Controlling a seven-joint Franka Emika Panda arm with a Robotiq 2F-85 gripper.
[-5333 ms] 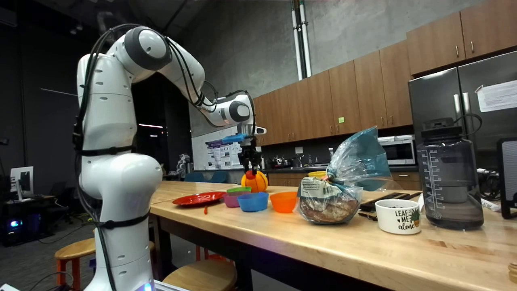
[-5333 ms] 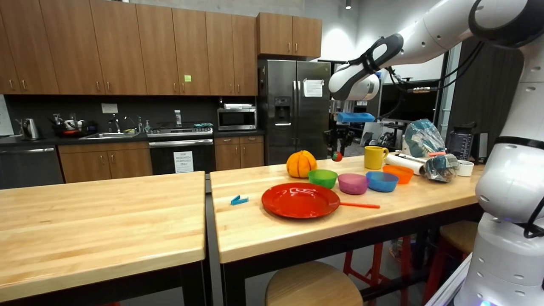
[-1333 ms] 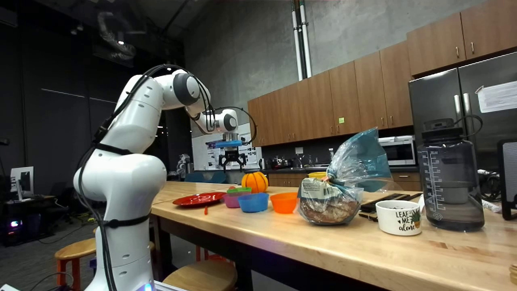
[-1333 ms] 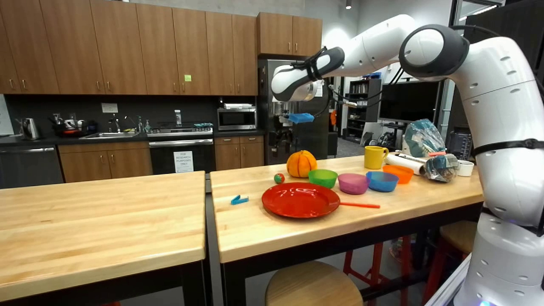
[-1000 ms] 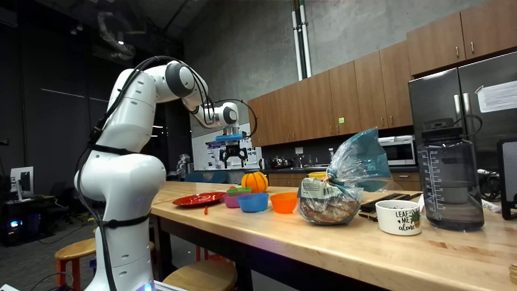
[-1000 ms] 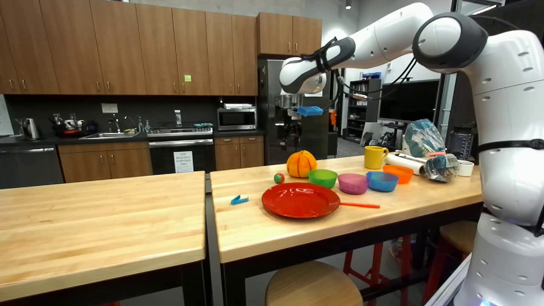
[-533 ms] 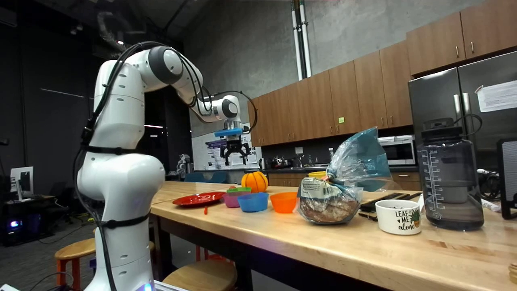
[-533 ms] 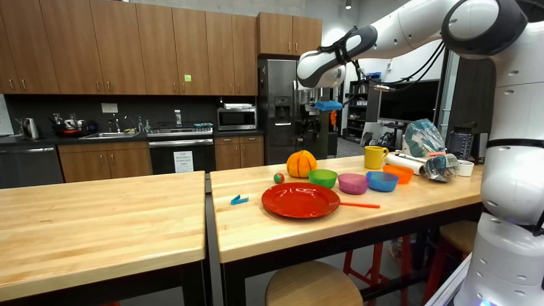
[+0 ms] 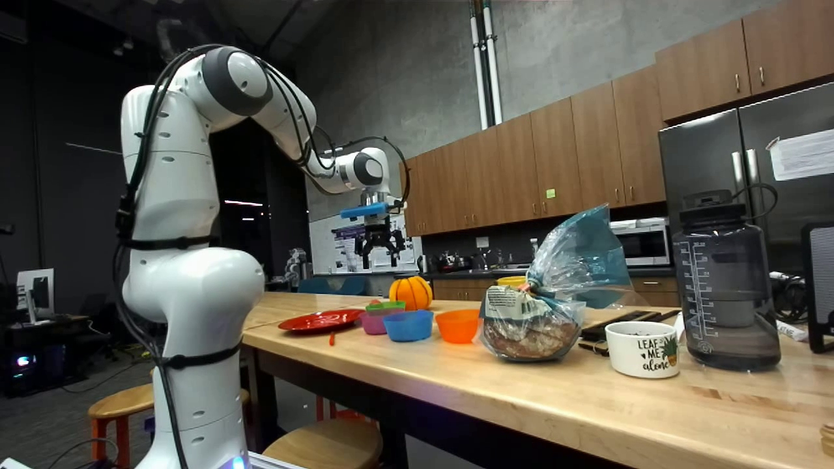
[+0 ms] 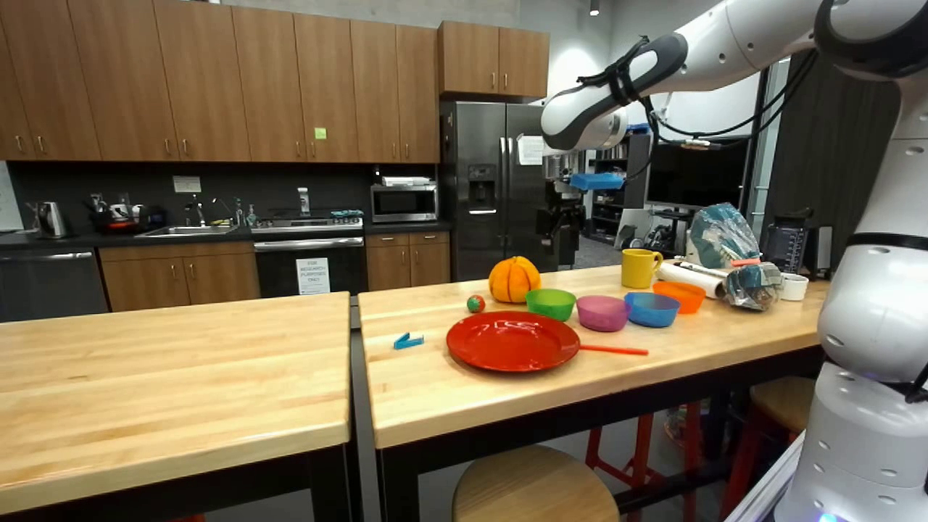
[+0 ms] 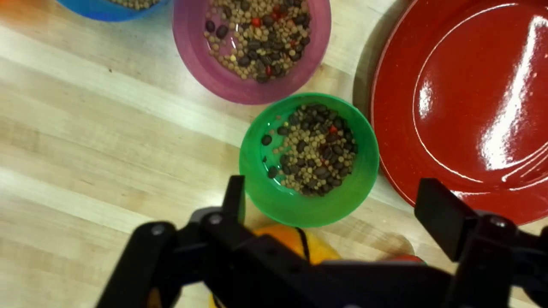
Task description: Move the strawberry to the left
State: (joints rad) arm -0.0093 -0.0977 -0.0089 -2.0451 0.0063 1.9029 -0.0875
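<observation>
Fridge (image 10: pixel 493 225), sink (image 10: pixel 187 232) and an oven (image 10: pixel 348 270) with a "RESEARCH PURPOSES ONLY" sign (image 10: pixel 313 276) show a lab kitchen.

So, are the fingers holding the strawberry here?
No, the strawberry rests on the wooden table in an exterior view, and the wrist view shows the fingers spread apart.

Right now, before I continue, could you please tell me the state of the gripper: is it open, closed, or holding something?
Gripper: open, fingers spread apart, holding nothing; the strawberry lies on the table.
</observation>
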